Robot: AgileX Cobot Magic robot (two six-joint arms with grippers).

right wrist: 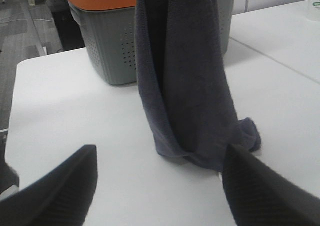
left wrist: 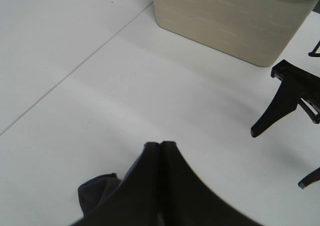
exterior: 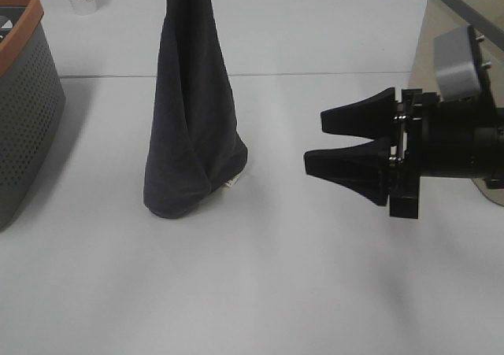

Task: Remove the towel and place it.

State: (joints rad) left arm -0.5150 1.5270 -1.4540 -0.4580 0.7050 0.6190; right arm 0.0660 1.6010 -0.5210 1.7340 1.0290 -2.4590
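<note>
You hold the towel (exterior: 189,134) pinched in clenched left fingers (left wrist: 150,176), its foot heaped on the counter (exterior: 315,276) just beside the basket (exterior: 27,119), right fingers (exterior: 358,112) spread empty farther from the basket; best lower while drawing the top away from the basket, so it lays flat.

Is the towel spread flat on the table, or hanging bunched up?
Hanging bunched: the towel is a narrow column reaching past the high view's top edge, only its lower end resting on the table.
</note>
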